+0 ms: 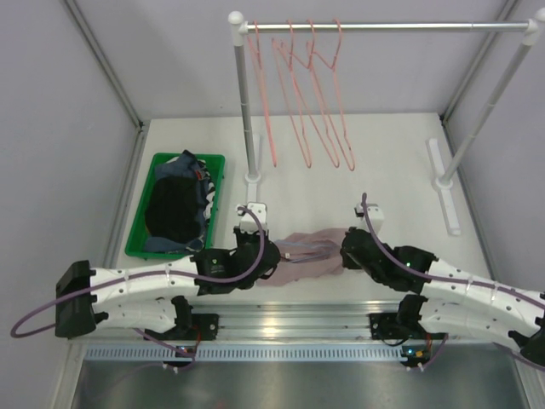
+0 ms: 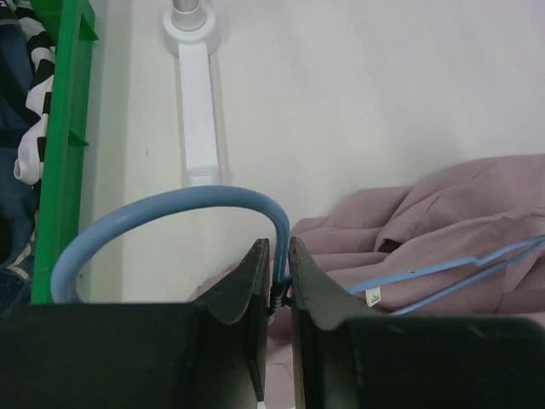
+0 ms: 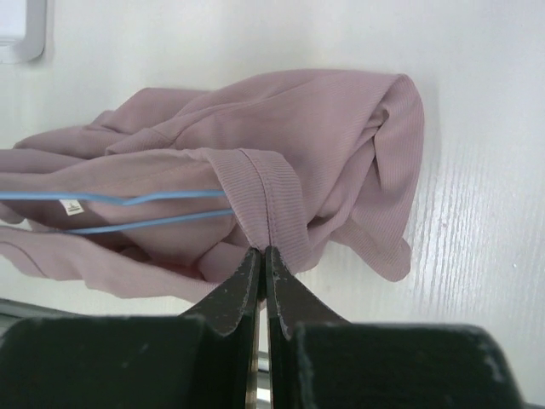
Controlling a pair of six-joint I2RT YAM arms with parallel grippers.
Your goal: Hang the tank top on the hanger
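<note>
Two grippers are working this step, one on each thing. The left gripper [image 2: 278, 256] is pinching the hanger [image 2: 170, 198] at its twisted neck, just under the hook, with the jaws closed on the wire. The right gripper [image 3: 261, 256] is clamping a ribbed edge of the tank top [image 3: 324, 128], its jaws shut tight on the folded band.

Between them, the top is lying bunched on the table [image 1: 383, 145], and the hanger's two blue wires are running across the fabric and slipping under the ribbed edge near the right gripper. The step in hand looks like threading the hanger's shoulder into the garment's opening.

To do it well, the right gripper should be lifting and pulling its edge outward, so the opening is gaping rather than sagging, while the left is sliding the hanger through the air toward it (a slow, level push, since thin wire is apt to twist in a pinch at the neck). Snagging on a fold is the likely trouble. The soft cloth will be bunching ahead of the wire if the edge goes slack.

Counting outward: one tank top, one blue hanger, two arms. Farther back, four pink hangers [image 1: 306, 111] appear to be hanging on one rail [image 1: 409, 26], though they are overlapping and the count is unsure. One green bin [image 1: 135, 223] is sitting to the left, holding dark clothes [image 1: 174, 209] too heaped to number.
</note>
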